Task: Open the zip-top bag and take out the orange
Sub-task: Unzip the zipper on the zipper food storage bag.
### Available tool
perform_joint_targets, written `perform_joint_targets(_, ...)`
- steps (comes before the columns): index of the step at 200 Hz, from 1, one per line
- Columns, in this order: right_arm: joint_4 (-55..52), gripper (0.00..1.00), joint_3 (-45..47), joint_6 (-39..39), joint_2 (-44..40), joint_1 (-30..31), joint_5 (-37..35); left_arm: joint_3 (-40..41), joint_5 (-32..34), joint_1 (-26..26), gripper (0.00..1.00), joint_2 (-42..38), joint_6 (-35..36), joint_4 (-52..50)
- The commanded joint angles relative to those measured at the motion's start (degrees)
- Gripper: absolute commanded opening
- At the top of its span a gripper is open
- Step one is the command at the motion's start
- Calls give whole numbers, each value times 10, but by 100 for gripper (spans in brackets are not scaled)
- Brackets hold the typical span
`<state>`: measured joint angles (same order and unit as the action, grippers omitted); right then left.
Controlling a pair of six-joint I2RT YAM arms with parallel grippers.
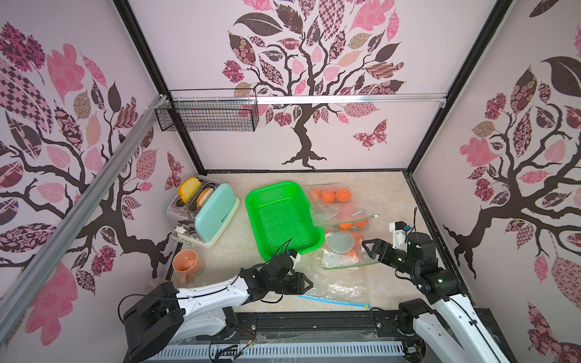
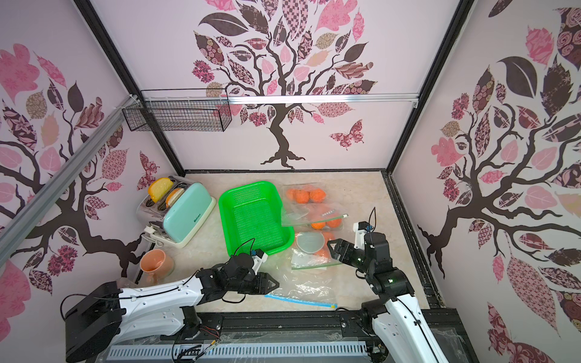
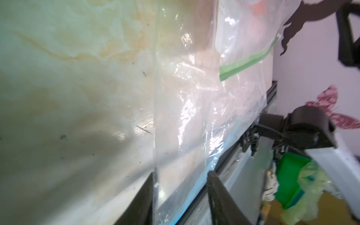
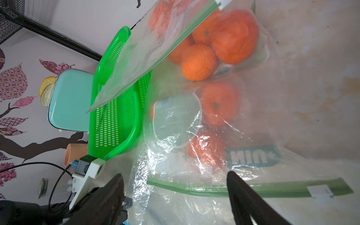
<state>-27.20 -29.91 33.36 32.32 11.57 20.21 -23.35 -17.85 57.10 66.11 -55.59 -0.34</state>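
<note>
Several oranges point(image 4: 218, 105) sit inside green-zip bag point(image 1: 338, 259), just beside green basket point(image 1: 251, 217). Right gripper point(image 1: 369, 251) gapes wide over its zip. Left gripper point(image 1: 309, 284) straddles blue-zip bag point(image 1: 339, 289) edge; grip unclear.

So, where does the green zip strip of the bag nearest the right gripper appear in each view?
In both top views: the green zip strip lies low, right of centre.
Left wrist: it shows beyond the crumpled clear bag.
Right wrist: it crosses just ahead of the right gripper.
Shared landmark: that crumpled clear bag, beside the strip.
</note>
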Motion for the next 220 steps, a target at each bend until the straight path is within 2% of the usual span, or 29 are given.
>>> perform_joint_targets(1,9,83,-31,-15,-1,3,-7,-24,-27,2,27,1,-6,42)
perform_joint_targets(10,9,83,-37,-17,-1,3,-8,-32,-34,2,21,-6,-6,41)
perform_joint_targets(22,10,83,-47,-21,1,3,-9,-50,-34,1,5,-20,-5,30)
perform_joint_targets(33,10,83,-62,-29,4,3,-13,-69,-13,1,0,-33,-6,14)
perform_joint_targets(61,13,79,-127,-75,35,3,-5,-146,41,-27,0,-37,-9,-31)
perform_joint_targets(85,-15,78,-208,-149,76,4,4,-204,10,-93,0,4,-29,-27)
perform_joint_targets(116,-89,81,-292,-240,116,27,-88,-272,-47,-169,0,81,-30,-33)
perform_joint_targets(147,-111,86,-302,-320,84,47,-145,-315,-92,-204,0,130,-10,-30)
perform_joint_targets(160,-115,91,-290,-364,54,54,-163,-321,-101,-215,0,141,-3,-34)
perform_joint_targets(172,-117,99,-276,-395,23,64,-186,-323,-119,-229,0,153,4,-28)
perform_joint_targets(194,-175,99,-283,-411,-3,98,-223,-330,-168,-252,0,180,22,-29)
perform_joint_targets(220,-228,99,-299,-470,-13,117,-205,-332,-200,-265,0,191,41,-30)
